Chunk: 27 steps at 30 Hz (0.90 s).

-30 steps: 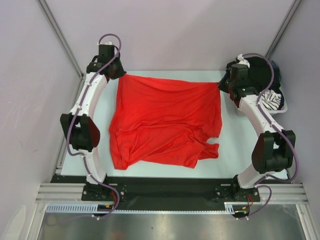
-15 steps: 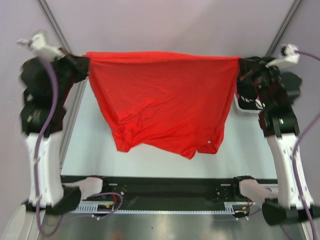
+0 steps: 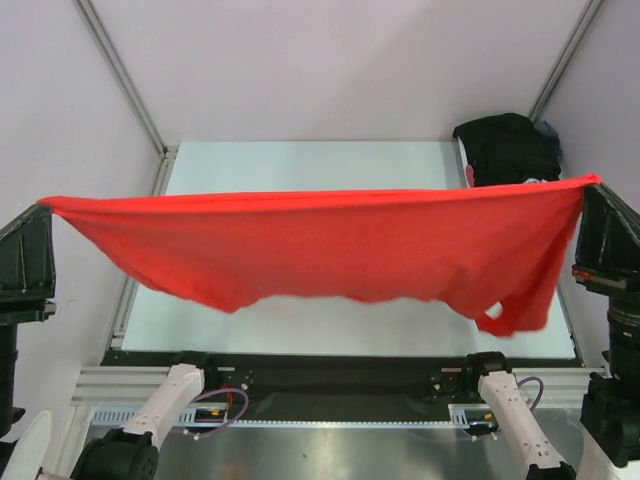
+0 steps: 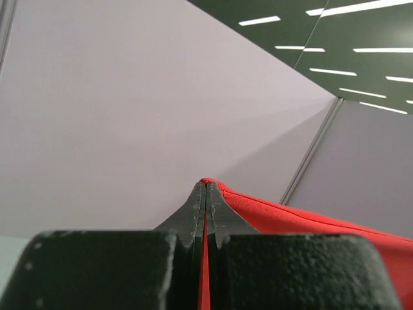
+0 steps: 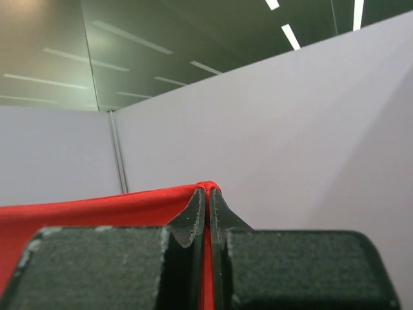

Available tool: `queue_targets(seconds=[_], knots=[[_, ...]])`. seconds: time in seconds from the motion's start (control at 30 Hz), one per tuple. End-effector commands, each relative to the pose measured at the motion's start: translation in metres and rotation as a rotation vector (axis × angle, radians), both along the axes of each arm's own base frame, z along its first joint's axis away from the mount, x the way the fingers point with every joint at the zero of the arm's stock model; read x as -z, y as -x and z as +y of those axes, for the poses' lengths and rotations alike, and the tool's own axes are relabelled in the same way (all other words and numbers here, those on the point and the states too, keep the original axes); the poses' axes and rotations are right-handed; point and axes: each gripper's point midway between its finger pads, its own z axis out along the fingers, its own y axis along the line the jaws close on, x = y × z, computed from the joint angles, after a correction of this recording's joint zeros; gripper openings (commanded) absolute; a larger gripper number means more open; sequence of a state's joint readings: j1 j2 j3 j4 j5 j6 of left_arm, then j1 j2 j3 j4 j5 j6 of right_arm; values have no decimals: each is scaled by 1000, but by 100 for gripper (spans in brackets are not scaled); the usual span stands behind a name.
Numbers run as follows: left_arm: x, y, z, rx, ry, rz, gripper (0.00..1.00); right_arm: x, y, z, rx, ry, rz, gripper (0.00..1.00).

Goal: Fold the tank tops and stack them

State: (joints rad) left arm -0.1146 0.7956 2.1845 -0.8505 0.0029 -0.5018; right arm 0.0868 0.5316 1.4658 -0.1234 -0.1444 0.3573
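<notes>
**Red tank top [image 3: 330, 240] stretched in the air, ready to be laid flat**

The step in hand looks like spreading the garment for folding, and it depends on an even descent. Hold both pinches firm, since a slip at either corner would drop that side into a heap. Bring the two arms down at a matched rate so the top edge runs level and taut from one to the other. Let the ragged lower hem meet the counter [image 3: 300, 160] first, then draw the cloth along so it lays out without creases. The strap loop [image 3: 500, 320] dangling low on the right side could tuck under and should be watched. Set the cloth down short of the far right corner, where a dark heap, probably the black tank top [image 3: 505, 148], sits.

The left fingers [image 4: 197, 208] are closed on one top corner. Red cloth shows in the seam between them and runs off toward the other arm. The right fingers [image 5: 195, 214] are clamped the same way on the opposite corner. The garment hangs between them, well above the counter and touching nothing else.
</notes>
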Motion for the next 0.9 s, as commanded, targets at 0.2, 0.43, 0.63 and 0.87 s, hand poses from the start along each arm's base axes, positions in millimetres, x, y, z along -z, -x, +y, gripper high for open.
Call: queue_targets(seconds=[0.2, 0.43, 0.63, 0.87], knots=[[59, -175, -18, -15, -11, 366, 0, 11, -137, 7, 30, 38, 296, 0], [194, -336, -16, 63, 52, 675, 0, 110, -285, 26, -32, 11, 568, 0], [296, -433, 11, 46, 101, 843, 0, 210, -397, 38, -37, -1, 732, 0], [386, -536, 14, 92, 186, 902, 0, 308, -521, 51, -61, -46, 841, 0]])
